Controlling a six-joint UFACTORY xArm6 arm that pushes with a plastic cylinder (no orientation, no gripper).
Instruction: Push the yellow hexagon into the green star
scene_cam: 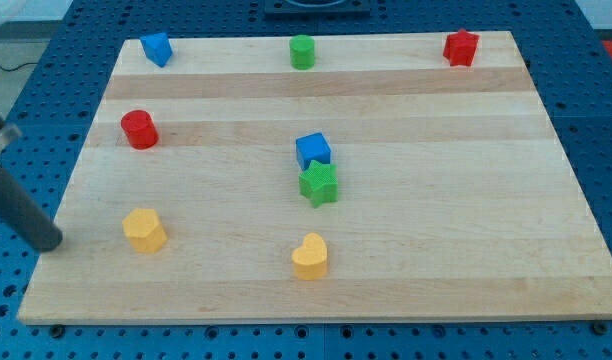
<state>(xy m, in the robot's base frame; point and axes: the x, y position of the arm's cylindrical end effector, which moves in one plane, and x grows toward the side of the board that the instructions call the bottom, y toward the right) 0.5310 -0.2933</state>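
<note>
My tip (52, 243), bare and touching nothing, sits left of the yellow hexagon (144, 230); light and rigid, probably slides easily—push its left face toward the green star (318, 184).

A pale wooden tabletop (466, 200) lies on a blue perforated base (601, 120). At its centre sits a blue cube (312, 150). From there, a green cylinder (302, 51) stands at twelve o'clock near the far edge, a red star (461, 47) at two o'clock in the corner, a blue block (156, 48) at ten o'clock, a red cylinder (139, 129) at nine o'clock, and a yellow heart (310, 256) at six o'clock.
</note>
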